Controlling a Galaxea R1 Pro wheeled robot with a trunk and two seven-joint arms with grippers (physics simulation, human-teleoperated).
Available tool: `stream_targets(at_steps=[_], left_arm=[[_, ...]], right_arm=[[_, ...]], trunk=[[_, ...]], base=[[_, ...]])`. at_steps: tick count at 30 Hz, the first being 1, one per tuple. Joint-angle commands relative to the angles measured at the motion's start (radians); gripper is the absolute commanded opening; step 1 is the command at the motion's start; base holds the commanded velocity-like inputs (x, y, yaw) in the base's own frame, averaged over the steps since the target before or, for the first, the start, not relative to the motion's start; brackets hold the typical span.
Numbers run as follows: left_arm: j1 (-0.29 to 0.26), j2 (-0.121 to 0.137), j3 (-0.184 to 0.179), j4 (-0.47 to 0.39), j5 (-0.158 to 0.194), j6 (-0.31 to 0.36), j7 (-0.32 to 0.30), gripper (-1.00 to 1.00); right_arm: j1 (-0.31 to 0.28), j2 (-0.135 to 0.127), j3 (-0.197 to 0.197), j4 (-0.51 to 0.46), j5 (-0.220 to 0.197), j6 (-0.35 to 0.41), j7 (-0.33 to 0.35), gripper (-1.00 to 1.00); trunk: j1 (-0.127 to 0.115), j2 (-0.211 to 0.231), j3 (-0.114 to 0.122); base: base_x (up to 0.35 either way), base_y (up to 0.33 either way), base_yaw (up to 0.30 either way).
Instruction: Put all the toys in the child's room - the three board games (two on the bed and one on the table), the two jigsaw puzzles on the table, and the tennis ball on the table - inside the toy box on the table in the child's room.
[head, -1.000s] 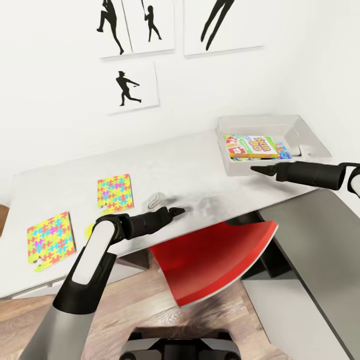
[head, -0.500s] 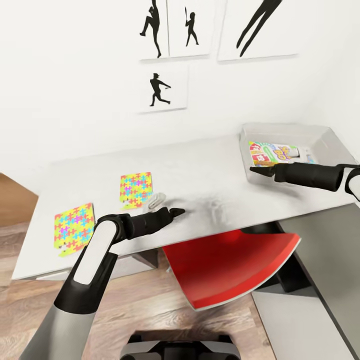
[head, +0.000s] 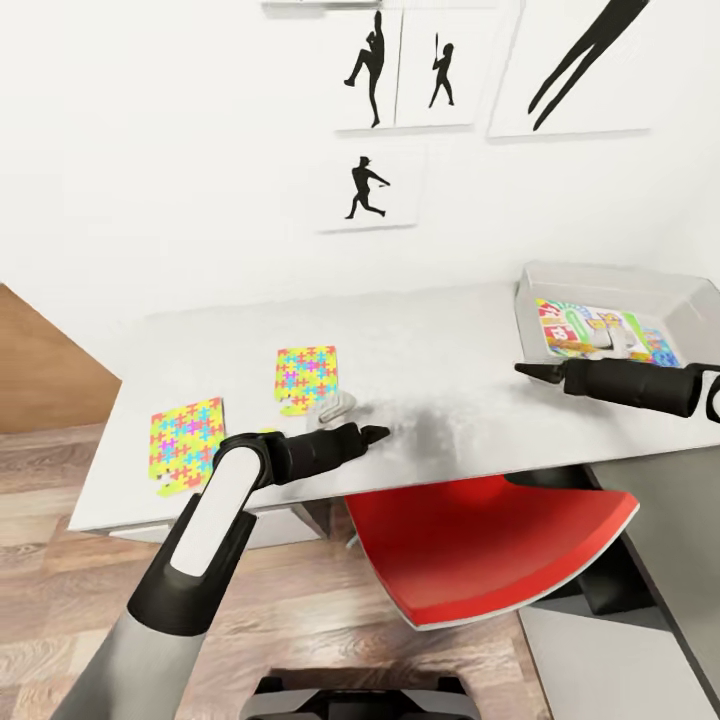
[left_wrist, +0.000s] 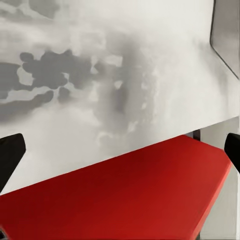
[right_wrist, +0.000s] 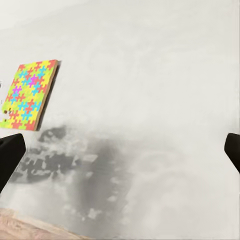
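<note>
Tabletop (head: 440, 330): pale grey, spanning the head view from 9 to 3 o'clock.
Toy box (head: 600, 285): at 2 o'clock on the tabletop, with board games (head: 590, 330) lying inside.
Jigsaw puzzles: one (head: 306, 378) near centre, the other (head: 186, 437) toward 8 o'clock, both flat on the tabletop.
Left gripper (head: 378, 432): over the tabletop's near edge, above a red chair (head: 480, 545); fingers spread apart, empty.
Right gripper (head: 528, 370): just beside the toy box's near corner; fingers parted, holding nothing.
</note>
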Motion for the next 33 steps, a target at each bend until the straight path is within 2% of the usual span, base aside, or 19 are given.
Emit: stream_targets(at_steps=[1, 2, 3, 5, 6, 8, 9, 10, 11, 13, 14, 17, 23, 33], left_arm=[[-0.002, -0.005, -0.017, 0.001, 0.006, -0.004, 0.01, 1.0], [-0.004, -0.011, -0.032, 0.001, 0.003, -0.01, 0.01, 1.0], [-0.004, -0.011, -0.032, 0.001, 0.003, -0.01, 0.01, 1.0], [-0.007, -0.019, -0.055, 0.003, -0.001, -0.022, 0.01, 1.0], [-0.007, -0.019, -0.055, 0.003, -0.001, -0.022, 0.01, 1.0], [-0.009, -0.025, -0.069, 0.004, -0.004, -0.03, 0.01, 1.0], [-0.009, -0.025, -0.069, 0.004, -0.004, -0.03, 0.01, 1.0], [-0.01, -0.027, -0.074, 0.004, -0.005, -0.034, 0.01, 1.0], [-0.01, -0.027, -0.074, 0.004, -0.005, -0.034, 0.01, 1.0], [-0.01, -0.028, -0.082, 0.004, -0.007, -0.038, 0.01, 1.0], [-0.01, -0.028, -0.082, 0.004, -0.007, -0.038, 0.01, 1.0], [-0.011, -0.029, -0.089, 0.005, -0.01, -0.043, 0.011, 1.0], [-0.011, -0.032, -0.092, 0.005, -0.01, -0.049, 0.012, 1.0], [-0.011, -0.033, -0.096, 0.006, -0.011, -0.062, 0.012, 1.0]], right_arm=[[0.026, -0.004, -0.03, -0.001, 0.008, 0.012, 0.011, 1.0], [0.052, -0.006, -0.063, -0.001, 0.007, 0.024, 0.013, 1.0], [0.052, -0.006, -0.063, -0.001, 0.007, 0.024, 0.013, 1.0], [0.096, -0.006, -0.135, -0.003, 0.007, 0.054, 0.022, 1.0], [0.096, -0.006, -0.135, -0.003, 0.007, 0.054, 0.022, 1.0], [0.124, -0.004, -0.201, -0.003, 0.006, 0.088, 0.032, 1.0], [0.124, -0.004, -0.201, -0.003, 0.006, 0.088, 0.032, 1.0], [0.135, -0.003, -0.229, -0.004, 0.007, 0.105, 0.036, 1.0], [0.135, -0.003, -0.229, -0.004, 0.007, 0.105, 0.036, 1.0], [0.15, 0.0, -0.269, -0.003, 0.007, 0.131, 0.041, 1.0], [0.15, 0.0, -0.269, -0.003, 0.007, 0.131, 0.041, 1.0], [0.163, 0.003, -0.303, -0.003, 0.007, 0.152, 0.043, 1.0], [0.17, 0.014, -0.316, -0.003, 0.009, 0.158, 0.043, 1.0], [0.176, 0.061, -0.326, -0.003, 0.017, 0.158, 0.041, 1.0]], trunk=[[0.001, -0.002, 0.0], [0.001, -0.002, 0.001], [0.001, -0.002, 0.003], [0.001, -0.002, 0.005], [0.001, -0.002, 0.007], [0.001, -0.002, 0.01], [0.001, -0.002, 0.011], [0.001, -0.002, 0.012], [0.001, -0.002, 0.014], [0.001, -0.002, 0.017], [0.001, -0.002, 0.018], [0.001, -0.002, 0.022], [0.001, -0.002, 0.031], [0.001, -0.002, 0.045]], base=[[0.0, 0.0, 0.188], [0.0, 0.0, 0.186], [0.0, 0.0, 0.186], [0.0, 0.0, 0.185], [0.0, 0.0, 0.184], [0.0, 0.0, 0.184], [0.0, 0.0, 0.184], [0.0, 0.0, 0.184], [0.0, 0.0, 0.184], [0.0, 0.0, 0.184], [0.0, 0.0, 0.184], [0.0, 0.0, 0.184], [0.0, 0.0, 0.184], [0.0, 0.0, 0.184]])
